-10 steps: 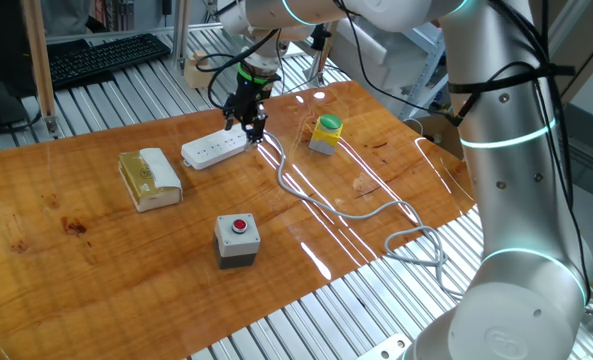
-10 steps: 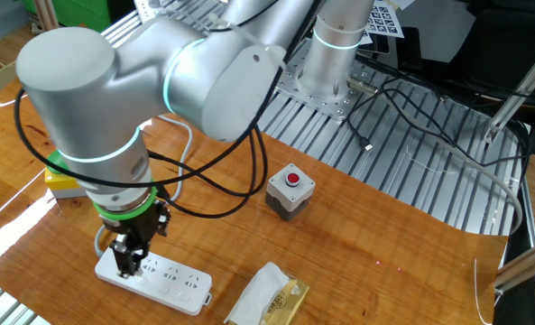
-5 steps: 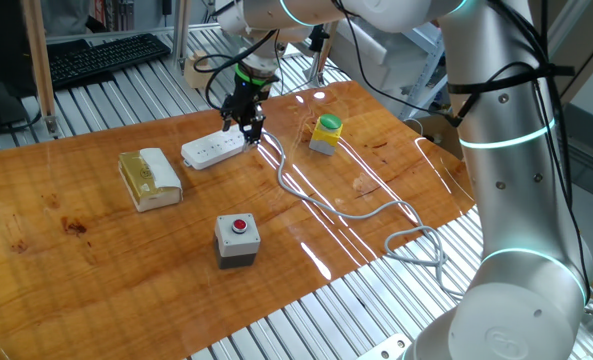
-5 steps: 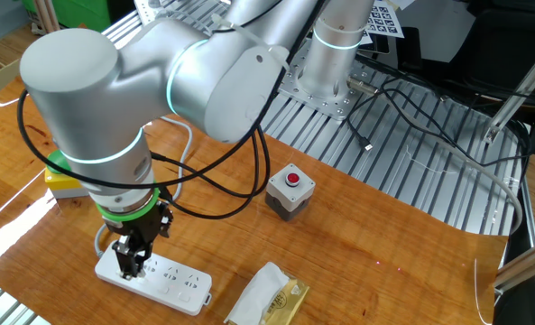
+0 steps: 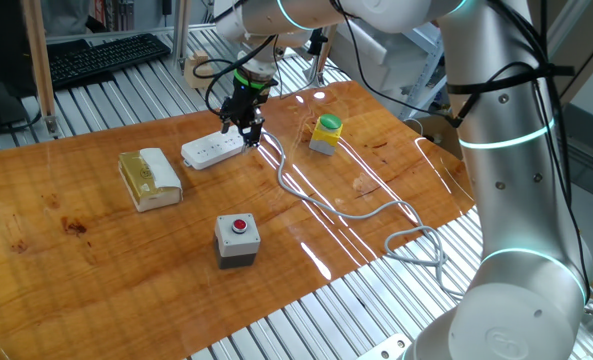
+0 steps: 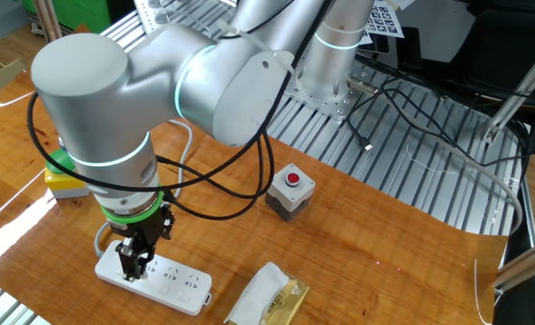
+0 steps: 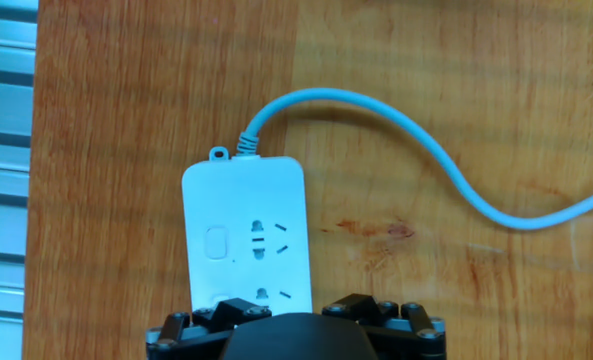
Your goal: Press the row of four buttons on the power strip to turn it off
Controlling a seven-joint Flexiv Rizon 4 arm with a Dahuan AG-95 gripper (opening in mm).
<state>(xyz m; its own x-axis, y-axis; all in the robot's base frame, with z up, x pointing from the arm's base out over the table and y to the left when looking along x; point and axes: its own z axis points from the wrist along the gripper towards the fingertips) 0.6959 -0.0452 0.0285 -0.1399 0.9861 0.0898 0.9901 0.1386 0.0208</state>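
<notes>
The black two-finger gripper point(image 6: 133, 267), spread wide and holding nothing, hangs over the cable end of the long flat white plastic power strip point(image 5: 214, 150) at the table's far side, its four small pale buttons point(image 7: 216, 242) seemingly all left to press.

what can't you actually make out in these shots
- Four buttons: the hand view shows one button on the power strip; the rest fall under the gripper body or past the bottom edge.
- Fingertip contact: in both fixed views the gripper covers that end of the strip.
- Switch state: buttons too small in one fixed view.
- White cable: cut off by the right edge of the hand view.
</notes>
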